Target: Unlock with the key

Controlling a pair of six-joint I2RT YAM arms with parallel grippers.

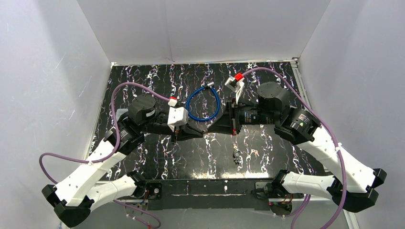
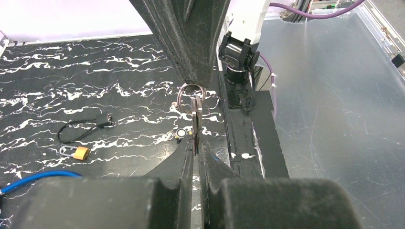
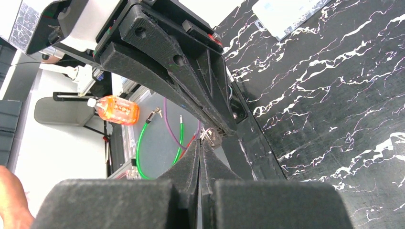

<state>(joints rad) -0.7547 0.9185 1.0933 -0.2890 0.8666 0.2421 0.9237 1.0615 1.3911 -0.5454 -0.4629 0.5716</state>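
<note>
Firmly clenched, the left fingers pinch the key near their tips. The key stands on edge, a thin upright sliver in the left wrist view. Its long axis continues the line of the fingers, pointing away from them toward the right arm. At the key's far end hangs a ring. The right fingers are pressed together too, and their tips meet the ring end from the opposite side. Small metal pieces show right at those tips, but I cannot tell whether they actually grip the ring.

From above, both arms meet tip to tip over the middle of the desk, so the key is held above the surface. On the desk, far below the key, sits a small round metal piece. Farther off, the padlock lies flat on the desk, its brass body beside its shackle. A black cable lock lies near it, and a blue cable loops just beyond the fingers.
</note>
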